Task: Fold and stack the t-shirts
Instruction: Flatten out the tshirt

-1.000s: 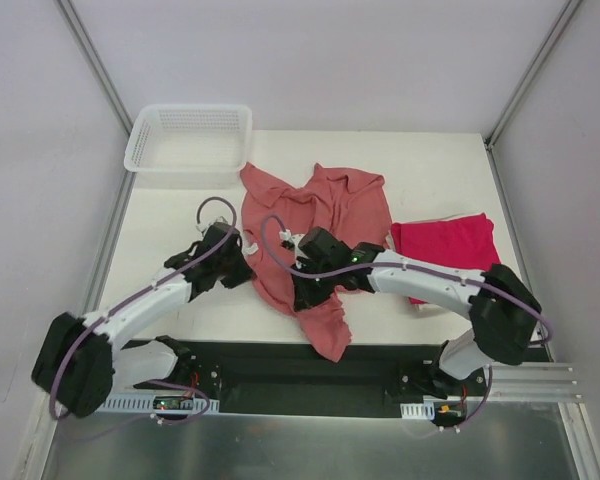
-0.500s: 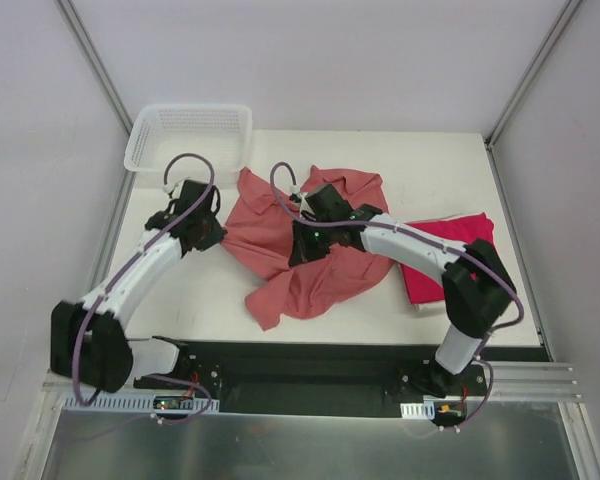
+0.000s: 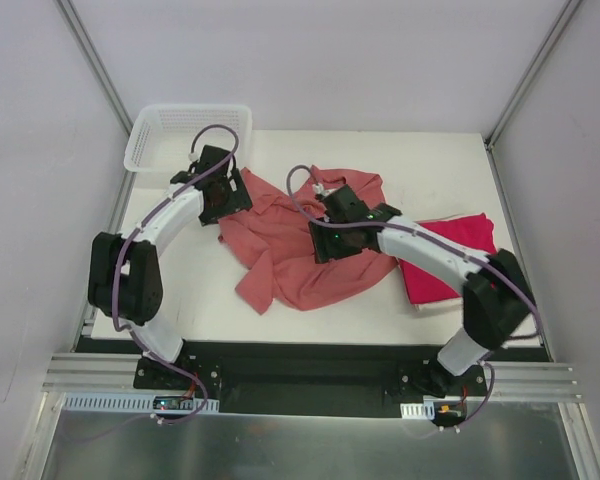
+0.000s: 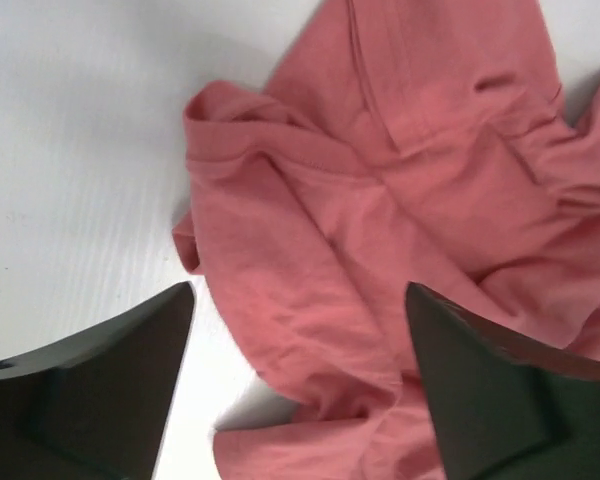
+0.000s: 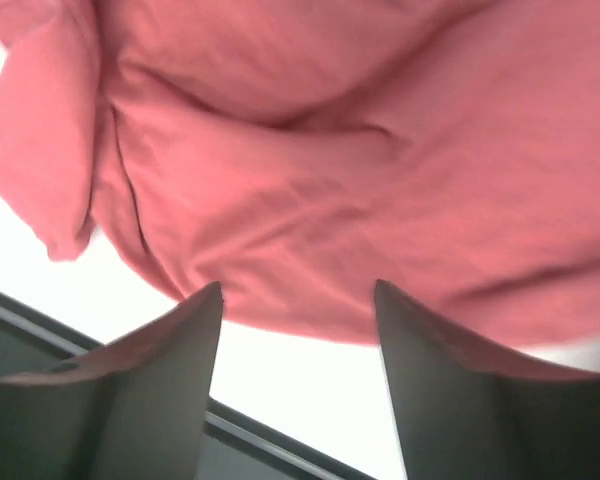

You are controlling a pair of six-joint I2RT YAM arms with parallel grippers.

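**Tees on white bench, both grippers parted**

White bench (image 3: 200, 290) across most of the overhead view. Heaped over its middle, salmon-pink t-shirt (image 3: 300, 275) — unfolded, rumpled, thick with creases, one lobe trailing toward the near left, another reaching toward the far edge. To the right of it, crimson t-shirt (image 3: 468, 232), lying flat in a roughly square fold near the bench's right side and partly crossed by the right arm. Left edge either touching the salmon-pink cloth or just beside it; cannot tell which. At the far-left corner, white mesh basket (image 3: 155, 160), upright, well apart from the crimson t-shirt.

Left gripper (image 4: 295, 298) just on the near side of the basket, over the far-left edge of the salmon-pink t-shirt. Jaws set wide apart and gripping nothing, hovering above a folded-over hem, with bare bench off to the left in the wrist view.

Right gripper (image 5: 298, 290) above the middle of the heap — jaws parted, clamped on nothing. Wrinkled salmon-pink cloth filling the wrist view beyond the fingers, with a strip of white bench and a dark rail along the lower left.
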